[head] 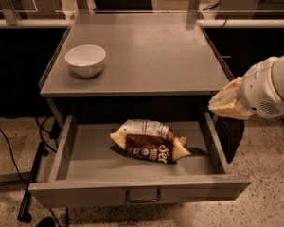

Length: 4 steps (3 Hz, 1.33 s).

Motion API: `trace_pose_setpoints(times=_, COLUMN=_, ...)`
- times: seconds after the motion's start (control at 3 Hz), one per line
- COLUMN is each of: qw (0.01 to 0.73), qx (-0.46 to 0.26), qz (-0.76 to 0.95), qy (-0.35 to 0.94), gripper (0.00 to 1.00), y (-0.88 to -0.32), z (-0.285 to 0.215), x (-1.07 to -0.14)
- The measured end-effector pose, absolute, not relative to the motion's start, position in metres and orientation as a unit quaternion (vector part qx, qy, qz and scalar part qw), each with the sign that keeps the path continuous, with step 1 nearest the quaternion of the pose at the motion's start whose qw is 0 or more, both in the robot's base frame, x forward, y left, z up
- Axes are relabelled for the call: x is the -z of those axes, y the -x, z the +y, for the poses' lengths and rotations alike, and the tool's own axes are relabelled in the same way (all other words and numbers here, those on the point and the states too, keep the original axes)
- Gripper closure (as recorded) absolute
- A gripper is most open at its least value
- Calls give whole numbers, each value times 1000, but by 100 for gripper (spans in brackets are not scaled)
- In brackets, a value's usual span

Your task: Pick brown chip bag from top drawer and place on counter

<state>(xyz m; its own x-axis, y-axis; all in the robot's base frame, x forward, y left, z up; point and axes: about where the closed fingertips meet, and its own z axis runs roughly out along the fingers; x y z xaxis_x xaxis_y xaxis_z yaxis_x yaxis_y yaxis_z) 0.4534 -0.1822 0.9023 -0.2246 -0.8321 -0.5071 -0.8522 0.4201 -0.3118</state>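
Note:
The brown chip bag (149, 144) lies in the middle of the open top drawer (85, 189), dark brown front with white script facing me and its pale printed back folded up behind. The counter (156, 51) sits above the drawer. My gripper (223, 104), cream-coloured on a white arm, hovers at the right, above the drawer's right side wall and level with the counter's front right corner. It is to the right of the bag and higher, not touching it.
A white bowl (85, 59) stands on the counter's left front part. The drawer front carries a small bail handle (143, 196). A black cable and stand (31, 183) lie on the speckled floor at left. Glass-fronted benches run behind the counter.

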Motion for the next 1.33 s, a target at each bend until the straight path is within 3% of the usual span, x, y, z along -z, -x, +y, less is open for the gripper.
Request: trace_pose_setpoints(times=1.33, qw=333, qx=-28, qz=765, qy=550, gripper=100, y=-487, z=-134, x=-820)
